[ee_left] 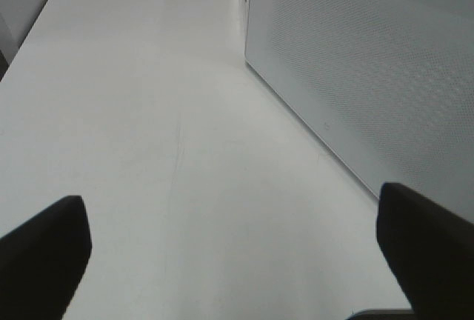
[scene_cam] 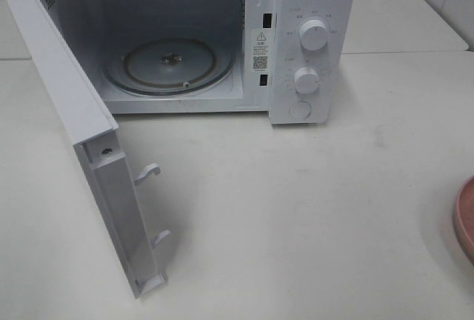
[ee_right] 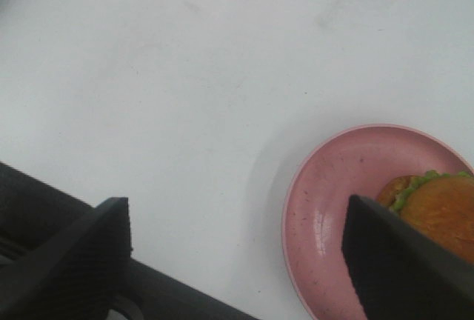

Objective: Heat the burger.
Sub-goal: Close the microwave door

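Both grippers' fingers stand wide apart, holding nothing. From high up, the microwave [scene_cam: 222,38] has its door [scene_cam: 81,157] swung open, cavity ready to load; a plate [scene_cam: 466,216] edge shows at right. The left gripper [ee_left: 233,250] hovers beside the door. The right gripper [ee_right: 237,261] hangs near the burger [ee_right: 437,209] on its plate, likely readying a grasp.

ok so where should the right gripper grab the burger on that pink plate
Probably across the bun's sides, coming down from above. The burger is round and sits flat on the pink plate, so its widest part gives two opposite faces for the fingers, and the plate's raised rim would hinder a low side approach. The right gripper is open with nothing between its fingers. Part of the burger is hidden behind one finger.
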